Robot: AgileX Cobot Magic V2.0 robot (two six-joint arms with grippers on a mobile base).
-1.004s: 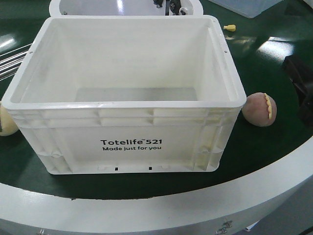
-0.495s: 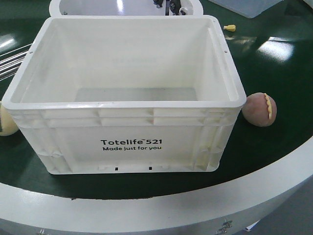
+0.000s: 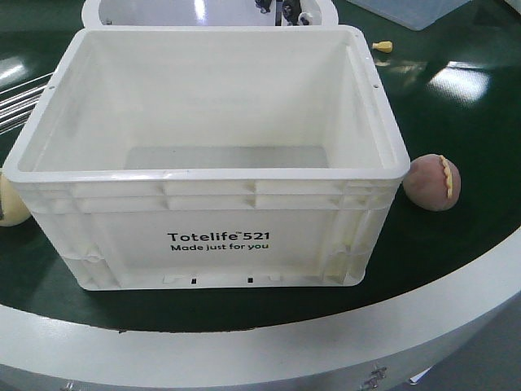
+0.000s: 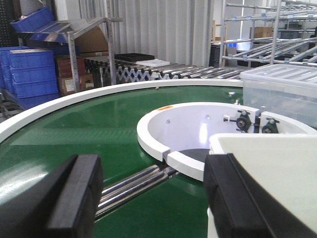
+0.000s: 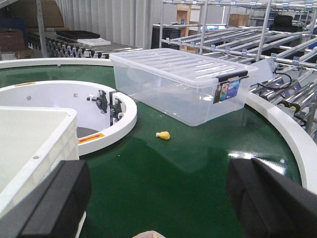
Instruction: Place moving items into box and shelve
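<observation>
On the green conveyor table (image 3: 456, 252), just beside the near right corner of the white Totelife crate (image 3: 122, 236), the brownish-pink lump (image 3: 434, 182) lies with its pale yellow seam turned up. We cannot tell whether it touches the crate wall. The crate is empty, so nothing has been packed yet.

What has changed is at the right edge of the front view. A second ago a dark gripper body stood over the belt just past the lump, and now that spot shows only bare green. The lump and the crate have not shifted. We read this as the right arm having drawn up or back out of that view without taking anything.

In the right wrist view the right gripper (image 5: 161, 203) has its fingers spread wide with nothing between them. A sliver of the lump shows at the bottom edge below the gap, so we judge the gripper is held level well above the table, not yet aimed down at the lump.

The left gripper (image 4: 153, 198) is likewise spread wide and empty, beside the crate's left side. A second pale round item (image 3: 8, 204) peeks out at the crate's left, and a small yellow piece (image 3: 383, 46) lies well behind the crate.
</observation>
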